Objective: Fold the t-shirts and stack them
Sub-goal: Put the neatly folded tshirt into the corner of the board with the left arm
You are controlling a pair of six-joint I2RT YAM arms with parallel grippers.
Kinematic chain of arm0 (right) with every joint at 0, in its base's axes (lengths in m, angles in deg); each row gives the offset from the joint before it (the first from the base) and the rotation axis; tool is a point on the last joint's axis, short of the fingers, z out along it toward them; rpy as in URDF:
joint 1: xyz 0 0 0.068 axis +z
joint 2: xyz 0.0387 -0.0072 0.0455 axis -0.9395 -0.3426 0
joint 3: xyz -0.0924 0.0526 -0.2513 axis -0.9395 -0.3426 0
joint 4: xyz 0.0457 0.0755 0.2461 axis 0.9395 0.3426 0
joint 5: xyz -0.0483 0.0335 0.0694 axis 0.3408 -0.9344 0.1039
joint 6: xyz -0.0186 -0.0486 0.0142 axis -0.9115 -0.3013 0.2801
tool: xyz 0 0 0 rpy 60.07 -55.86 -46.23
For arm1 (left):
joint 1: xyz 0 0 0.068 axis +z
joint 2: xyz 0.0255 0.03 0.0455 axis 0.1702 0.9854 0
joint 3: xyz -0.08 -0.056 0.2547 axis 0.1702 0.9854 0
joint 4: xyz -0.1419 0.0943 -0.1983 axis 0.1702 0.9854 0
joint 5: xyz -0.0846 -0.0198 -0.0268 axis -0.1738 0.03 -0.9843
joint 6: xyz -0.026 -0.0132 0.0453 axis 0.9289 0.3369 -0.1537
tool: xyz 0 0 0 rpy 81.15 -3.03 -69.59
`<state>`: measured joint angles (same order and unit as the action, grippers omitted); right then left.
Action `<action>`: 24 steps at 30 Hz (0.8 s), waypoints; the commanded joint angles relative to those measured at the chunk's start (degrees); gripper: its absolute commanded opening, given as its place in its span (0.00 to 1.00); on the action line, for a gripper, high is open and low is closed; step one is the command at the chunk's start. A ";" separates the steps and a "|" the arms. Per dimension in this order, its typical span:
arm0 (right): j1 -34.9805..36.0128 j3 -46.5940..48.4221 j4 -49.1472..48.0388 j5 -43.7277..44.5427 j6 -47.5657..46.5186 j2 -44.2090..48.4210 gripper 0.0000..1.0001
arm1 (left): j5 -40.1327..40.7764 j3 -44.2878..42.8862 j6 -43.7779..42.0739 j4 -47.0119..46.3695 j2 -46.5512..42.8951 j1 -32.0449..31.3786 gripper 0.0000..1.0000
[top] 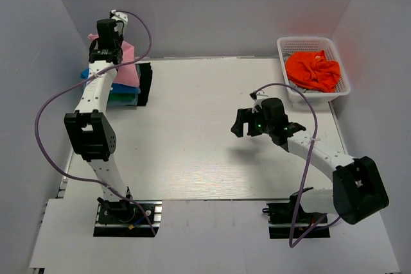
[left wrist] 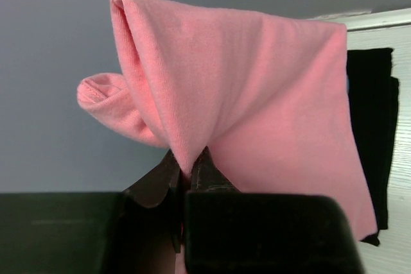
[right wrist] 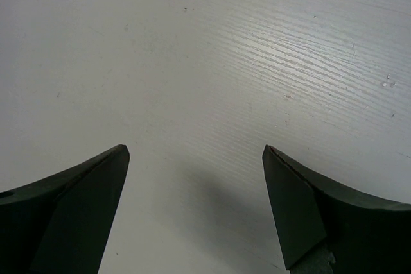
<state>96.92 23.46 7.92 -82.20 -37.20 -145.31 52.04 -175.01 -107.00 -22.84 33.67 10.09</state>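
Observation:
My left gripper (top: pixel 106 34) is at the far left corner, shut on a fold of the light pink t-shirt (left wrist: pixel 257 88), which hangs from its closed jaws. In the top view the pink shirt (top: pixel 127 68) lies over a stack with a blue shirt (top: pixel 85 74) and a green shirt (top: pixel 125 97) showing beneath. An orange t-shirt (top: pixel 313 70) lies crumpled in the white lattice basket (top: pixel 289 46) at the far right. My right gripper (top: pixel 239 123) is open and empty above the bare table, right of centre; its fingertips (right wrist: pixel 115 158) show nothing between them.
A black folded cloth (top: pixel 145 83) lies against the right side of the stack, also seen in the left wrist view (left wrist: pixel 371 107). Grey walls enclose the table on three sides.

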 commanded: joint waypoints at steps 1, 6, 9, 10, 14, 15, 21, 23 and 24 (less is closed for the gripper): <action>-0.33 3.78 1.50 -0.23 -0.58 -0.90 0.90 | -1.86 -2.00 -0.93 -2.54 1.85 1.99 0.00; -0.24 5.54 3.62 -0.06 -0.06 -1.96 0.90 | -1.35 -2.54 -2.25 -3.76 5.28 4.18 0.00; -0.24 5.45 3.27 -0.84 0.29 -2.40 0.90 | -0.73 -2.54 -2.78 -5.69 7.21 5.50 0.00; -0.15 5.80 3.62 -1.11 0.47 -3.27 0.90 | -0.73 -3.06 -3.30 -5.70 7.74 5.51 0.00; -0.15 6.95 4.15 -1.46 -0.31 -5.82 0.90 | -1.52 -3.68 -3.31 -6.92 9.94 7.96 0.00; -0.24 7.21 4.58 -1.46 -0.41 -6.43 0.90 | -1.52 -4.20 -3.31 -7.54 10.99 8.49 0.00; -0.33 10.81 6.70 -3.13 -0.24 -11.36 0.90 | 2.61 -4.91 -0.94 -8.78 12.67 9.63 1.00; -0.07 10.81 6.35 -3.92 -0.06 -11.19 0.90 | 3.32 -5.44 1.95 -8.78 12.15 9.64 1.00; -0.33 10.38 6.00 -4.18 0.29 -9.97 0.90 | 3.32 -5.44 3.53 -8.78 11.19 9.64 1.00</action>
<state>96.92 31.88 14.24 -84.39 -37.24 -156.98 53.62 -177.63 -107.50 -29.47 47.81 19.54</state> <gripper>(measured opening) 0.904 0.996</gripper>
